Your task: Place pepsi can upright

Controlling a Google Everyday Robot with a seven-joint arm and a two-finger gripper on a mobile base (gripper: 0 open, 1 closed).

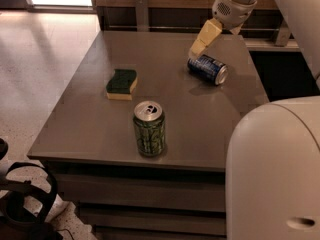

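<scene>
Grey worktop (90, 134) carries, from the left, a sponge (121, 83), an upright green can (149, 129), contents unseen, and the pepsi can (207, 69) on its side just beside my claw (197, 46), which is open; approach step, I judge, needing a grasp, then tipping upright.

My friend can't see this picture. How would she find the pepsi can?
Look at the grey table, then its far right part, just below the gripper. The pepsi can lies there on its side. It is dark blue, while the green can stands upright near the front.
</scene>
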